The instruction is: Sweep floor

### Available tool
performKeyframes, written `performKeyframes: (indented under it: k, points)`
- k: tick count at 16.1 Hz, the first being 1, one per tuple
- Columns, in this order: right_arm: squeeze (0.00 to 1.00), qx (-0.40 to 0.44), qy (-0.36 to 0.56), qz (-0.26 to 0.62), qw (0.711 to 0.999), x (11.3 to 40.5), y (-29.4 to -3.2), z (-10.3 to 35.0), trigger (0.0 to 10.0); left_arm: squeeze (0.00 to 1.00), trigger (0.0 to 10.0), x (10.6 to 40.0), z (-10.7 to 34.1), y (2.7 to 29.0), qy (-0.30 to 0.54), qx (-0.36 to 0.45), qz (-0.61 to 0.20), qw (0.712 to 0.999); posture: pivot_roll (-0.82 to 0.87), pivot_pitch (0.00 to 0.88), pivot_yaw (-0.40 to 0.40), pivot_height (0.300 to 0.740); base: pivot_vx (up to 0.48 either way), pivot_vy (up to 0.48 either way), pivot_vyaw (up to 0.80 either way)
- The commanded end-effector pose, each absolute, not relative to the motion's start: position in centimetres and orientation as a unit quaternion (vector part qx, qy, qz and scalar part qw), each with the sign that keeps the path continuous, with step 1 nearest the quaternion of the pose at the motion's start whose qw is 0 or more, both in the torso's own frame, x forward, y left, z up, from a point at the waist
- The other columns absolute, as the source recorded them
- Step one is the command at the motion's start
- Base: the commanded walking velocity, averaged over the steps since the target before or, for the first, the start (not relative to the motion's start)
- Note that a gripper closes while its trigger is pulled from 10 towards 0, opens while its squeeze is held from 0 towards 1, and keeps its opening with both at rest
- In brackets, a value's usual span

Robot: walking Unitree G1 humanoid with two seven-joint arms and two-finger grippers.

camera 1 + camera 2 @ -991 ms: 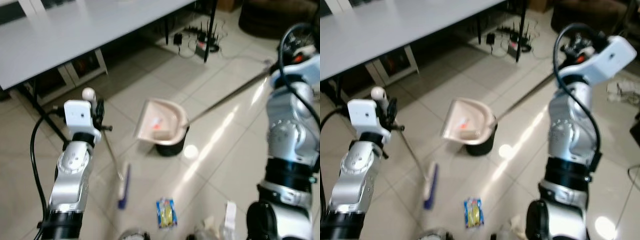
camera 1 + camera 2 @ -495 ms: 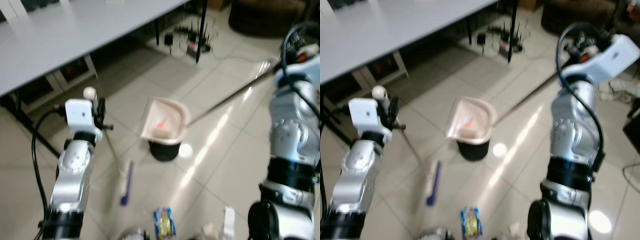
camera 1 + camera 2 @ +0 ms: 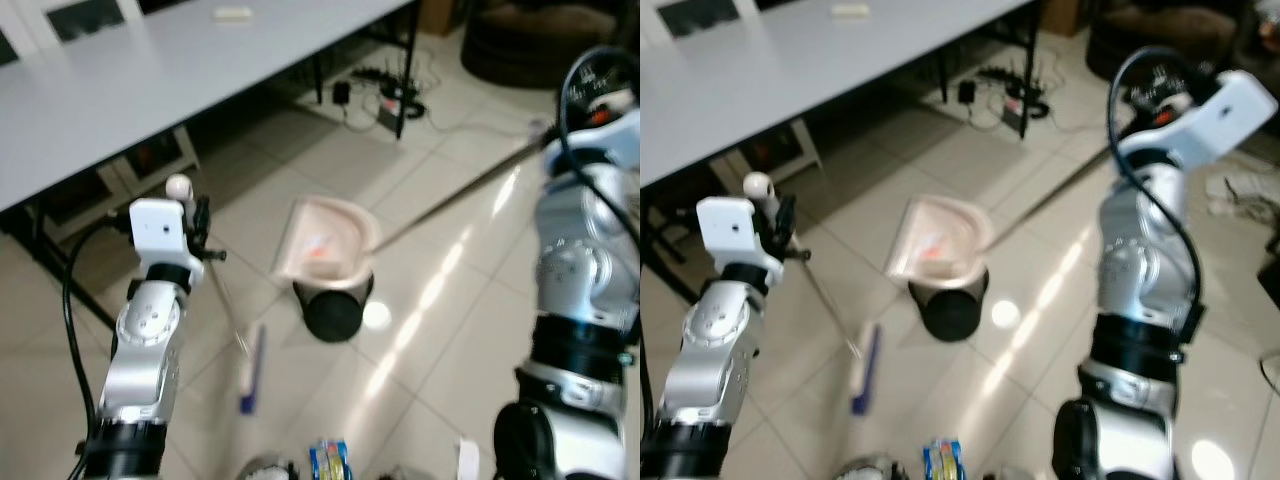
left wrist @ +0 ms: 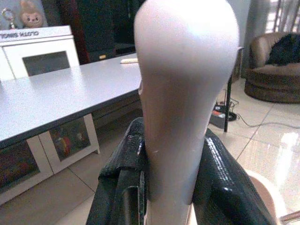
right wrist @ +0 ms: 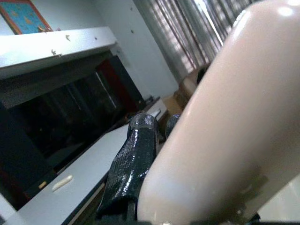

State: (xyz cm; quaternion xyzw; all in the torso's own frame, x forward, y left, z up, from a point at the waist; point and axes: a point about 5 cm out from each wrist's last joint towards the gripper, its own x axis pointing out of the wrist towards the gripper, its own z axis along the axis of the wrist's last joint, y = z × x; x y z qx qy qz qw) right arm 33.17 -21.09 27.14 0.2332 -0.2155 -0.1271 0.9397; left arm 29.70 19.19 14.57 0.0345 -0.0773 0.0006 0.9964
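My left gripper (image 3: 202, 238) is shut on the broom's thin handle just below its white knob (image 3: 178, 186). The handle slants down to the blue broom head (image 3: 250, 373) on the tiles. In the left wrist view the white handle (image 4: 180, 108) sits clamped between black fingers (image 4: 123, 180). My right gripper (image 3: 549, 137) is shut on the long handle of the pink dustpan (image 3: 325, 242). The pan hangs tilted over a black bin (image 3: 335, 309) and has a bit of orange litter in it. The right wrist view has the cream handle (image 5: 225, 122) beside a black finger (image 5: 131, 164).
A grey table (image 3: 150, 70) spans the back left, with black legs and low white cabinets under it. Cables and a power strip (image 3: 392, 95) lie behind the bin. A blue-yellow packet (image 3: 328, 459) and white paper (image 3: 466, 456) lie on the floor near my feet.
The whole picture has shifted as the camera moved, so the floor litter now sits lower in view. The dustpan stays over the bin, and both grips are unchanged.
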Motion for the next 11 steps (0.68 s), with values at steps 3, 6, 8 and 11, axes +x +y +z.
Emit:
performKeyframes:
  k: [3,6,8,11]
  points:
    - [0.00,0.254,-0.240,-0.105,0.931,33.01,-19.90,28.19,10.0,0.00,10.0,29.69,15.36,19.95,-0.091,0.054,0.008,0.994,0.04,0.086,0.061,0.740,0.258,0.000,0.00]
    - [0.00,0.240,-0.237,-0.109,0.935,33.03,-19.93,28.01,10.0,0.00,10.0,29.68,15.11,19.82,-0.084,0.059,0.006,0.995,0.04,0.087,0.059,0.740,0.000,0.000,0.00]
    - [0.00,0.228,-0.243,-0.110,0.936,32.97,-19.89,28.05,10.0,0.00,10.0,29.66,15.09,19.82,-0.084,0.059,0.006,0.995,0.03,0.085,0.062,0.740,0.000,0.000,0.00]
    - [0.00,0.189,-0.258,-0.105,0.942,32.77,-19.84,28.02,10.0,0.00,10.0,29.62,14.98,19.75,-0.082,0.060,0.004,0.995,0.03,0.084,0.065,0.740,0.000,0.000,0.00]
